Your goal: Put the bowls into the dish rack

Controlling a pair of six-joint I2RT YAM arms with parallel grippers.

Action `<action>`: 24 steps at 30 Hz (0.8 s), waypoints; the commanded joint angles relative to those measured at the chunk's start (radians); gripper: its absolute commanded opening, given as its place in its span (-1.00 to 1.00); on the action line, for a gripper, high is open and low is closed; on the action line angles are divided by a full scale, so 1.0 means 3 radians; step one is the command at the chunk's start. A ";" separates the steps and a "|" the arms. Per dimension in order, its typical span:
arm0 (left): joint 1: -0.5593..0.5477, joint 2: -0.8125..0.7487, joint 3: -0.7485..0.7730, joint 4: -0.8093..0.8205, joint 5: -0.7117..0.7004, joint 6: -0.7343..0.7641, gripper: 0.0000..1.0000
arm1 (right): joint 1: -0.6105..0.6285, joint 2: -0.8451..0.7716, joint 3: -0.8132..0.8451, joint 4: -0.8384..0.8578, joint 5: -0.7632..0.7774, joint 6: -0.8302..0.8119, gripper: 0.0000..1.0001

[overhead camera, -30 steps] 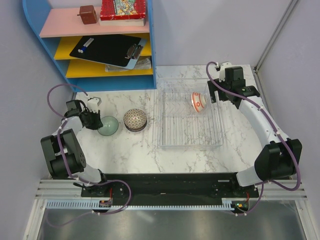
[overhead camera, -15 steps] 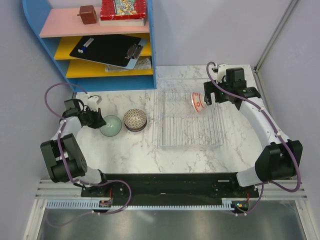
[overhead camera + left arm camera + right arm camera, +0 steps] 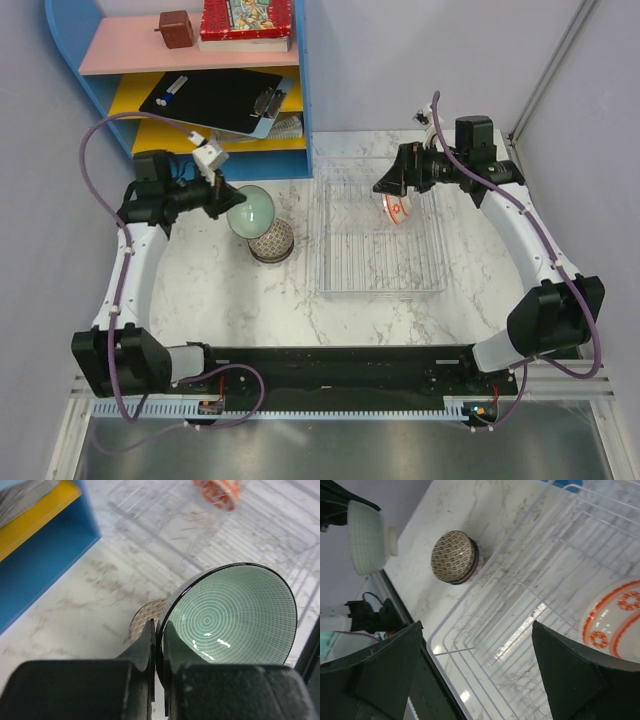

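Note:
My left gripper is shut on the rim of the pale green bowl, holding it tilted on edge in the air just above the grey-brown mesh bowl. In the left wrist view the two fingers pinch the green bowl at its dark rim, with the mesh bowl below. A white bowl with orange-red marks stands on edge in the clear dish rack. My right gripper hangs open over the rack's far end, beside that bowl, with nothing between its fingers.
A blue shelf unit stands at the back left with a black clipboard, books and a small brown box. Grey walls close in both sides. The rack's near half holds only bare ridged slots.
The left gripper closed on the green bowl's rim and lifted it off the table, up and to the right over the mesh bowl. The right arm swung left over the rack, still open.

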 commanded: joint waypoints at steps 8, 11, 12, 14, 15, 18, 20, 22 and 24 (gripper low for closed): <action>-0.1283 0.0829 0.0647 0.0644 0.0135 -0.0633 -0.96 | 0.0005 0.0302 -0.0193 0.0874 -0.1188 0.0908 0.95; -0.1411 0.1054 0.0796 0.0838 0.0273 -0.0730 -0.96 | 0.0010 0.0322 -0.0296 0.0915 -0.1239 0.0929 0.96; -0.1492 0.1090 0.0811 0.0889 0.0263 -0.0735 -0.96 | 0.0010 0.0327 -0.0321 0.0925 -0.1249 0.0934 0.95; -0.1569 0.1202 0.0903 0.0971 0.0223 -0.0751 -0.96 | 0.0015 0.0358 -0.0383 0.0935 -0.1315 0.0944 0.95; -0.1636 0.1243 0.0949 0.0966 0.0212 -0.0771 -0.96 | 0.0015 0.0368 -0.0398 0.0946 -0.1336 0.0954 0.95; -0.1743 0.1376 0.1093 0.0966 0.0116 -0.0873 -0.96 | 0.0035 0.0379 -0.0510 0.1052 -0.1397 0.1020 0.95; -0.1805 0.1402 0.1103 0.0961 0.0008 -0.0863 -0.96 | 0.0051 0.0399 -0.0587 0.1205 -0.1423 0.1153 0.95; -0.1876 0.1402 0.1083 0.0961 -0.0084 -0.0848 -0.96 | 0.0081 0.0430 -0.0623 0.1278 -0.1469 0.1225 0.95; -0.1922 0.1402 0.1072 0.0966 -0.0151 -0.0843 -0.96 | 0.0107 0.0455 -0.0628 0.1309 -0.1515 0.1245 0.95</action>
